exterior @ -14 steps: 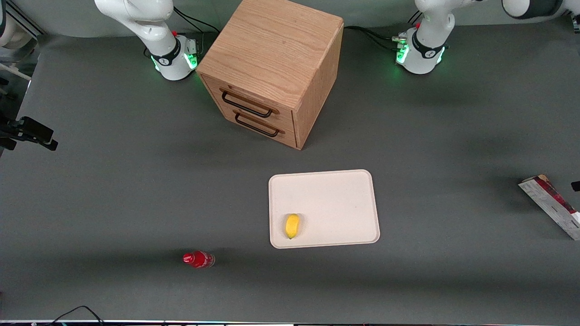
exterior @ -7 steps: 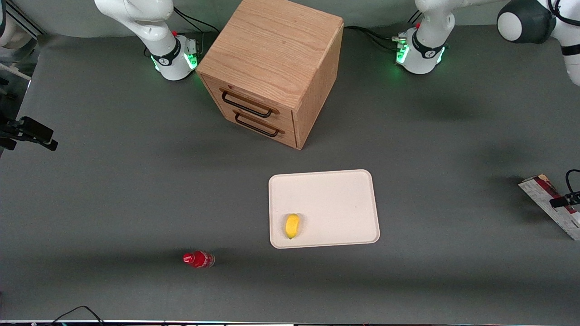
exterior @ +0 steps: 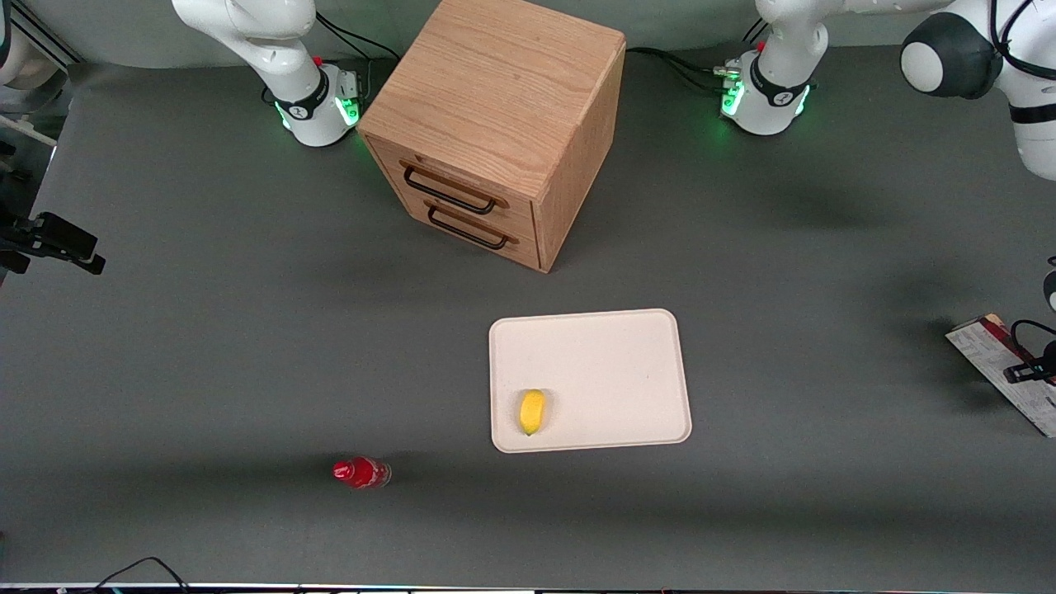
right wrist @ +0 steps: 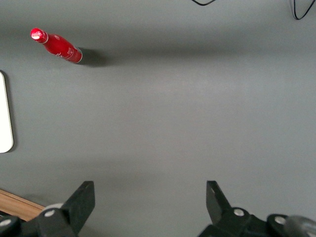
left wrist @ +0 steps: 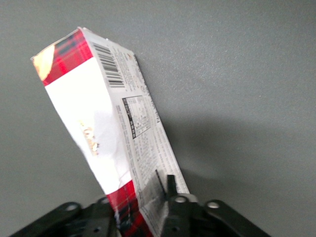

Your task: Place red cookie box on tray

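Lowered since before: left arm; jaws of gripper (left wrist: 143, 197) clamp box (left wrist: 106, 123), tray (exterior: 590, 380) well apart, lift pending.

Gripper (exterior: 1041, 369) over red cookie box (exterior: 994, 367).

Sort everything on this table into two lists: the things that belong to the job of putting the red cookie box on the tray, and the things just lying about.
Belongs to the job:
- red cookie box, at the working arm's end of the table
- tray, nearer the front camera than the cabinet
- gripper, at the box's end

Just lying about:
- wooden drawer cabinet
- yellow fruit, on the tray
- red bottle
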You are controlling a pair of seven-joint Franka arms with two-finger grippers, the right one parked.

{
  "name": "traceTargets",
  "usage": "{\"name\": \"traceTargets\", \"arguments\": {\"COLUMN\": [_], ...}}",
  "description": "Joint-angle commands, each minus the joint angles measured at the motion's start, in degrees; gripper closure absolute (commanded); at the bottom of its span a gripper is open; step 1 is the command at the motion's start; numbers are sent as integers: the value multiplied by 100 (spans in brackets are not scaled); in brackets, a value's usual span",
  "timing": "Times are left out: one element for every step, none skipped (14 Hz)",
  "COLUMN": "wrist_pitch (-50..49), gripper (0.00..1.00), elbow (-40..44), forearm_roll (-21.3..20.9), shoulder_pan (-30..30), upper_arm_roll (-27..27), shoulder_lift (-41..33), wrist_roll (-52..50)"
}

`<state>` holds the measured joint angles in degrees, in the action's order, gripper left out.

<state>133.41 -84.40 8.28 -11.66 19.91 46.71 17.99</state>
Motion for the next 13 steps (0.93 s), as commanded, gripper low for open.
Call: {"name": "traceTargets", "arguments": {"wrist_pitch": [-410,-804,-1399,-2058,-2665,-3158,-3572,-3941,-4232,-4470,-4751,-4989,-5209], "gripper": [100,100,100,100,100,100,100,100,100,100,100,100,100], "elbow": [187,422,782,1212,1660,2021,2329,2532,2586,2587,2587,2578,2569], "forearm_roll": [103,95,94,94,94,94,86,60,51,42,-63,-264,-483], "shoulder_pan": [58,102,111,111,120,120,138,268,426,567,612,604,578], "upper_arm_roll": [48,48,39,13,4,-5,-31,-31,-58,-223,-573,-1064,-1721], "shoulder_lift": [-135,-206,-302,-338,-382,-417,-487,-627,-811,-1074,-1294,-1488,-1681], "wrist_roll": [135,126,126,100,91,56,38,30,-31,-267,-704,-1231,-1767]}}
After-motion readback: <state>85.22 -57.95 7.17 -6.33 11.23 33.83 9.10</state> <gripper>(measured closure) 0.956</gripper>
